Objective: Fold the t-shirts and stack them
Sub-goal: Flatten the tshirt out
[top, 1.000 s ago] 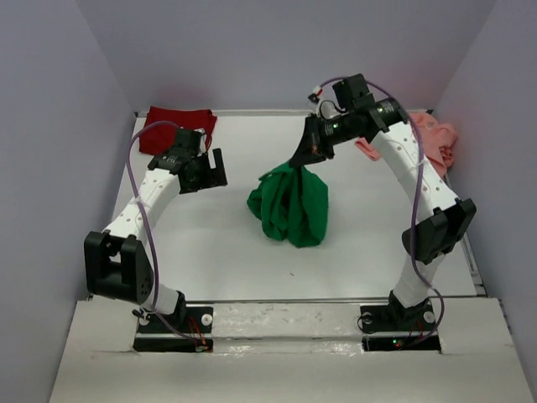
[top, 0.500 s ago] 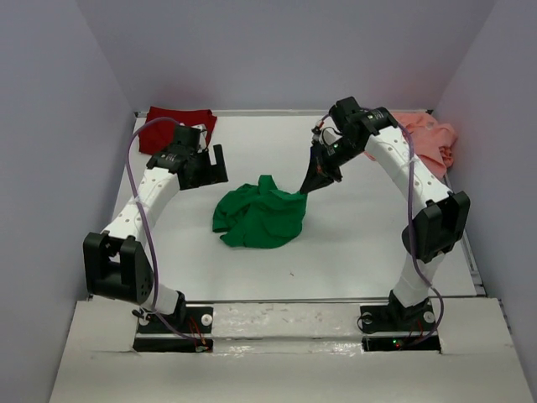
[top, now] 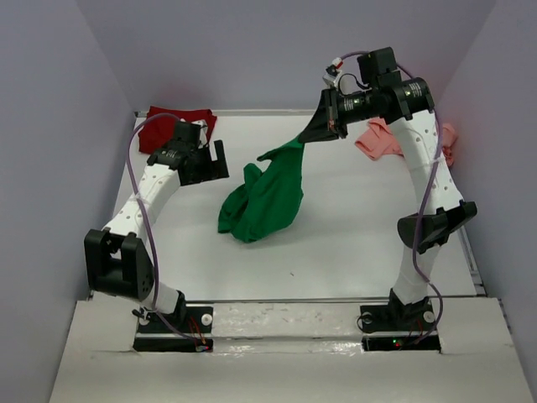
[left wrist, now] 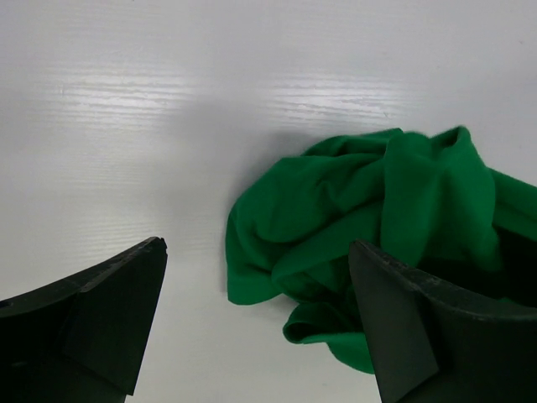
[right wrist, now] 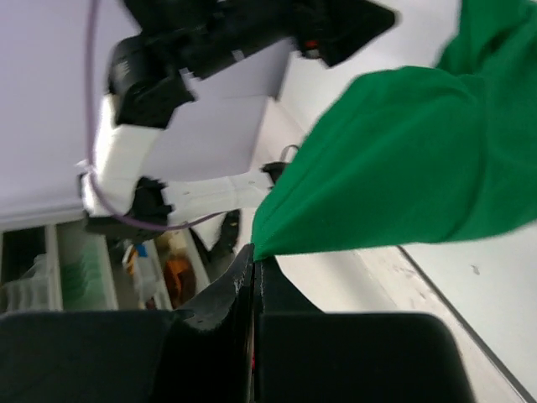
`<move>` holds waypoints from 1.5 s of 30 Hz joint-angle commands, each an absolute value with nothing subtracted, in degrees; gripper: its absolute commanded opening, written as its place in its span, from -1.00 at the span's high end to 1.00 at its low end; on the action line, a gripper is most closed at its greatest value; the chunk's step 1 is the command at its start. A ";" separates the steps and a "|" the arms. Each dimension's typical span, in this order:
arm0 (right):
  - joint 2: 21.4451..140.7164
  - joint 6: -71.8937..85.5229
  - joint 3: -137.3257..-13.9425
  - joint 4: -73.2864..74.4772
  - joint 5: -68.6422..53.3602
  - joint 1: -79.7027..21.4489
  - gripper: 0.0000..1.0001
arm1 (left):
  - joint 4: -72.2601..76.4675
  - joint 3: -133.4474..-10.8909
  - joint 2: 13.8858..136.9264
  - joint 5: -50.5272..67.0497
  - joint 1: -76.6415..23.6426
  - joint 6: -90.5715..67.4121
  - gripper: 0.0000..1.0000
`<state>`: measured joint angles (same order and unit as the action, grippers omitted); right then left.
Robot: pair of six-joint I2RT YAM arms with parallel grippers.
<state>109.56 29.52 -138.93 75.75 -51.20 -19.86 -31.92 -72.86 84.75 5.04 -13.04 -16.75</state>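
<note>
The right gripper [right wrist: 253, 254] has its jaws pressed together on a corner of the green t-shirt [right wrist: 394, 159], whose cloth stretches away over the white table [right wrist: 478, 294]; the left arm [right wrist: 124, 155] shows beyond

We note one build for both arms: white link shells with black joint housings on the left arm [top: 147, 189] and the right arm [top: 419, 155]. A thin purple cable [top: 129, 164] loops along each. The base blocks [top: 172, 329] are black, and the right one shows a green dot. The jaws are matte black and wedge-shaped.
</note>
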 commanded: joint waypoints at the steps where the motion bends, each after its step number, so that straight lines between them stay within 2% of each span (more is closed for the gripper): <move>1: 107.59 39.81 -139.42 63.81 -68.88 -20.04 1.00 | -30.59 -77.25 86.13 4.66 -13.01 -16.52 -0.98; 3: 100.86 52.07 -127.75 43.06 -76.68 -20.04 1.00 | -29.89 -78.04 86.75 5.27 -13.01 -17.14 -0.98; 4: 96.11 64.30 -118.57 24.18 -79.77 -20.04 1.00 | -29.45 -78.13 87.10 5.80 -13.01 -17.83 -0.98; 5: 96.06 71.64 -118.48 13.12 -79.80 -20.04 1.00 | -29.44 -78.31 87.10 5.80 -13.01 -18.19 -0.98; 7: 90.89 87.89 -106.56 -9.72 -81.30 -20.04 1.00 | -28.66 -78.31 87.01 5.71 -13.01 -18.81 -0.98; 9: 90.79 123.93 -101.78 -55.26 -79.81 -20.04 1.00 | -27.95 -78.22 86.66 5.36 -13.01 -19.42 -0.98; 12: 92.28 136.56 -104.84 -68.45 -75.68 -20.04 1.00 | -27.77 -78.40 86.66 5.27 -12.92 -19.34 -0.98; 13: 92.02 136.93 -107.72 -68.29 -75.50 -20.04 1.00 | -27.69 -78.14 86.49 5.45 -13.01 -19.42 -0.98; 17: 86.67 126.40 -112.58 -52.59 -77.69 -20.04 1.00 | -26.64 -76.03 83.51 5.63 -12.92 -19.77 -0.98; 25: 76.04 122.97 -123.91 -43.09 -81.29 -20.04 1.00 | -23.82 -67.42 75.33 6.06 -13.01 -20.48 -0.98; 27: 72.70 116.32 -127.69 -33.20 -82.70 -20.04 1.00 | -23.64 -66.53 73.92 6.41 -13.01 -20.57 -0.98; 28: 71.47 109.32 -128.23 -13.73 -82.36 -20.04 1.00 | -23.73 -66.19 73.57 6.59 -13.01 -20.57 -0.98; 29: 70.59 98.98 -128.06 -8.32 -81.57 -20.04 1.00 | -23.73 -66.09 73.04 7.29 -13.01 -20.74 -0.98; 33: 65.92 93.61 -111.83 -8.00 -79.36 -20.04 1.00 | -20.31 -64.00 72.51 16.14 -13.01 -20.92 -0.96; 35: 65.39 90.98 -106.73 -8.00 -78.40 -20.04 1.00 | -13.84 -59.63 73.12 28.06 -13.09 -23.36 -0.84; 41: 65.13 89.21 -99.58 -7.91 -79.28 -20.04 1.00 | 5.86 -49.75 78.39 48.85 -15.02 -34.44 -0.79; 45: 65.13 89.47 -97.83 -7.91 -80.16 -20.04 1.00 | 7.56 -50.45 84.97 56.31 -21.42 -34.28 -0.81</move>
<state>68.36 91.00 -97.45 -8.43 -80.25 -19.86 -0.89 -50.15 82.21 41.85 -17.02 -31.16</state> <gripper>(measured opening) 0.011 0.898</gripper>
